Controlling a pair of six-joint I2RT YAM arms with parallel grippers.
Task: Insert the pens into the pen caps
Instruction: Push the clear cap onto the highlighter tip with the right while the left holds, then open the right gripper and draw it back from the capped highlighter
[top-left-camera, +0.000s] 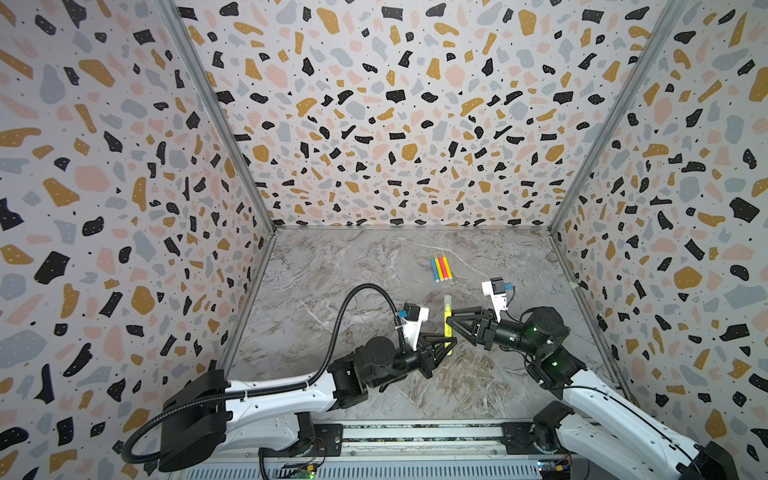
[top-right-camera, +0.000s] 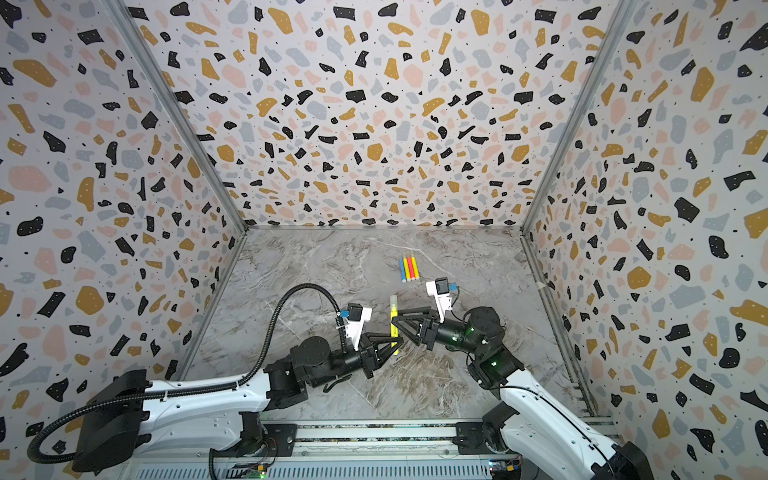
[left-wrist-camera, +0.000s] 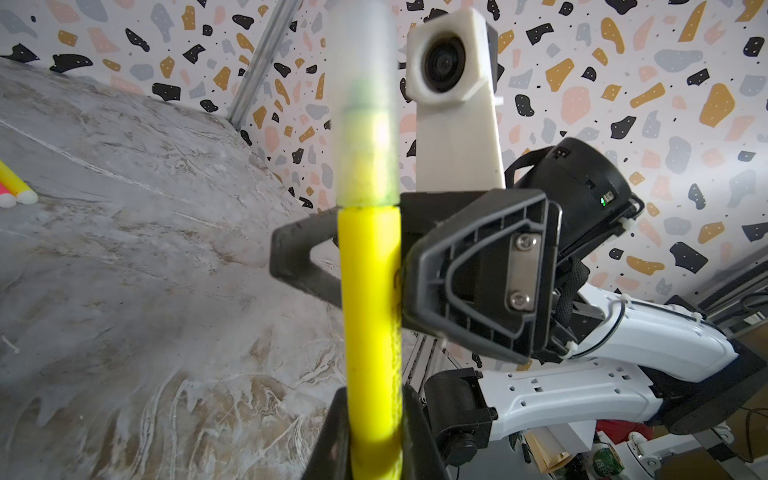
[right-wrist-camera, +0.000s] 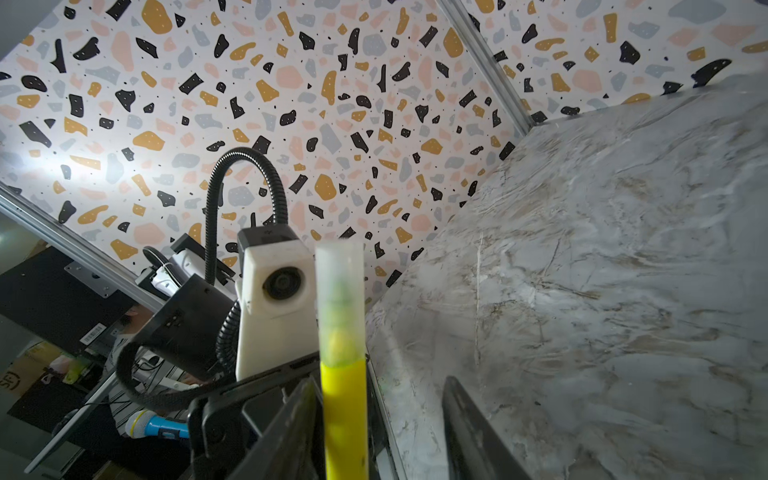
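A long yellow pen is held up over the marble floor. A frosted translucent cap sits on its far end. My left gripper is shut on the pen's lower barrel. My right gripper straddles the barrel just below the cap. It is open: one finger lies close to the pen and the other stands well clear. Several short pens lie side by side farther back, blue, yellow and pink-red, also visible in a top view.
The marble floor is boxed in by terrazzo-patterned walls on three sides. A metal rail runs along the front edge, carrying both arm bases. A black cable hose arches over the left arm.
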